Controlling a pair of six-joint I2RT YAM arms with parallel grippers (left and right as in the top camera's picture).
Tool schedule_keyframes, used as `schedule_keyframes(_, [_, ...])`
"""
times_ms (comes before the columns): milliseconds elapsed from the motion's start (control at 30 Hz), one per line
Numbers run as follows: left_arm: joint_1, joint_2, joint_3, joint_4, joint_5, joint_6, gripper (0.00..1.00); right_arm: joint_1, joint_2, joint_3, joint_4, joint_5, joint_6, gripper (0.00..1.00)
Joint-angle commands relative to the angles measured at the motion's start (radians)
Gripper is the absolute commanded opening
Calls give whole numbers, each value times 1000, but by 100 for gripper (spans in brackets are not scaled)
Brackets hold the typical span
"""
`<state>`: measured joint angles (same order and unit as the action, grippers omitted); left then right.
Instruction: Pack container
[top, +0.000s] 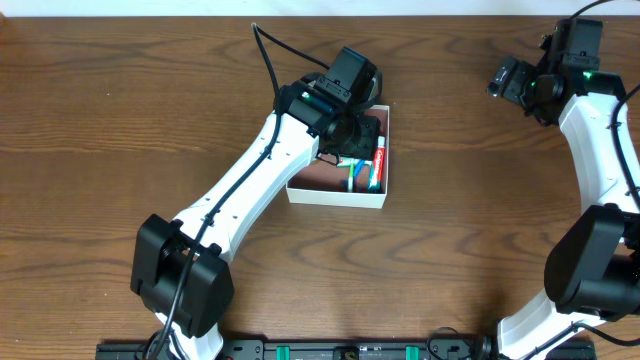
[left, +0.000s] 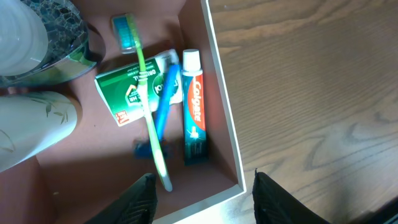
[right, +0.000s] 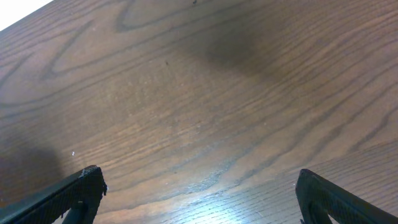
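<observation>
The container (top: 335, 196) is a shallow white box with a pinkish-brown inside, at the table's middle; its rim also shows in the left wrist view (left: 225, 118). Inside lie a Colgate toothpaste tube (left: 193, 106), a green soap box (left: 127, 93), a green toothbrush (left: 149, 118), a blue razor (left: 163, 106), a white bottle (left: 31, 124) and a dark-patterned jar with a whitish lid. My left gripper (left: 202, 199) is open and empty, hovering over the box's corner. My right gripper (right: 196, 193) is open and empty above bare table at the far right (top: 510, 80).
The wooden table (top: 120, 120) stretches around the box. The left arm (top: 250, 180) crosses the box's left part from the front left. The right arm's base (top: 590, 260) stands at the front edge, to the right.
</observation>
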<state>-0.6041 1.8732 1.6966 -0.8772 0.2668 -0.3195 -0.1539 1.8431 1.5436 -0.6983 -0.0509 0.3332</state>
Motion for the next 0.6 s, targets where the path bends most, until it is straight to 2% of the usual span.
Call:
schedule_keyframes(0, [1, 3, 9, 1, 6, -3, 51, 3, 8, 13, -1, 9, 14, 99])
schedule_keyframes(167, [3, -18, 11, 5, 6, -3, 51, 3, 8, 13, -1, 9, 14, 99])
schedule_keyframes(333, [5, -114, 34, 4, 2, 21, 52, 3, 8, 13, -1, 9, 14, 99])
schedule_keyframes(433, [5, -207, 39, 3, -71, 23, 53, 3, 8, 13, -1, 9, 14, 99])
schedule_keyframes(567, [19, -357, 39, -16, -238, 23, 63, 3, 8, 13, -1, 9, 14, 99])
